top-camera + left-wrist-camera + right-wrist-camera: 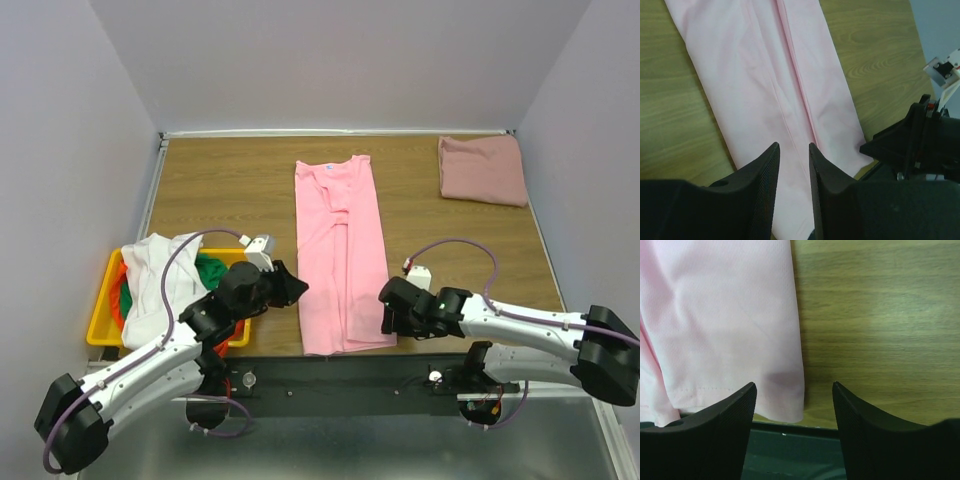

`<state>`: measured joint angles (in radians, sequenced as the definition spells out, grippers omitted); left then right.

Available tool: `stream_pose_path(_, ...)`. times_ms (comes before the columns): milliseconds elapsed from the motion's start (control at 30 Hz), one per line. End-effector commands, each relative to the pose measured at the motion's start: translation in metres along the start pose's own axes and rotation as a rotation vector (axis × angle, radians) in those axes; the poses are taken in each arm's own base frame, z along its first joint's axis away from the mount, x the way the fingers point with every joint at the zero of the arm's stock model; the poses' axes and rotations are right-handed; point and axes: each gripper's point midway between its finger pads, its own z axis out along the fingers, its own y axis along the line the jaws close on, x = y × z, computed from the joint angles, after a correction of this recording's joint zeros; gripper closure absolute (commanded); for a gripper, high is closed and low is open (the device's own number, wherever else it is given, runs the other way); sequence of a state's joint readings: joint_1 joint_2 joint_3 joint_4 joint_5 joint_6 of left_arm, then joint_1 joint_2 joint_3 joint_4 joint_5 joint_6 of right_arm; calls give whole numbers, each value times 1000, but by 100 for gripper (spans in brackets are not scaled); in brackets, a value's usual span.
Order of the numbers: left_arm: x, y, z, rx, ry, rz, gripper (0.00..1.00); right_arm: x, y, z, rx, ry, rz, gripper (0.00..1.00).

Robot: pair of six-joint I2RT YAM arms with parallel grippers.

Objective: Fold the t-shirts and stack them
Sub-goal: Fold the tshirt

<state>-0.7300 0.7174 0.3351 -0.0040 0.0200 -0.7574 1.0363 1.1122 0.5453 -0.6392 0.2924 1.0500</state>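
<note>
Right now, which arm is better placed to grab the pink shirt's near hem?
Likely right: the right fingers, wide open, frame the pink shirt's hem corner; the left fingers stand narrowly apart above mid-fabric.

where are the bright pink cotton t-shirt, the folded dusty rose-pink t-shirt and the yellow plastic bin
bright pink cotton t-shirt [340, 250]: top external view, middle of its long strip
folded dusty rose-pink t-shirt [482, 170]: top external view, centre of the cloth
yellow plastic bin [101, 318]: top external view, its left wall

white arms [150, 362], black grippers [298, 289], purple cables [172, 275]
</note>
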Motion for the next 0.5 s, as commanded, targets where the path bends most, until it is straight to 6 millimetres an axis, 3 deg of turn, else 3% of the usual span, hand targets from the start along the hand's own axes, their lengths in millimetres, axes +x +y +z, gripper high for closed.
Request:
stream_pose_path(0, 34, 2, -9, -25, 114, -42, 63, 17, -4, -3, -12, 58, 22, 32)
stream_pose_path(467, 87, -4, -25, -125, 257, -57, 63, 30, -6, 0, 4, 88, 11, 50)
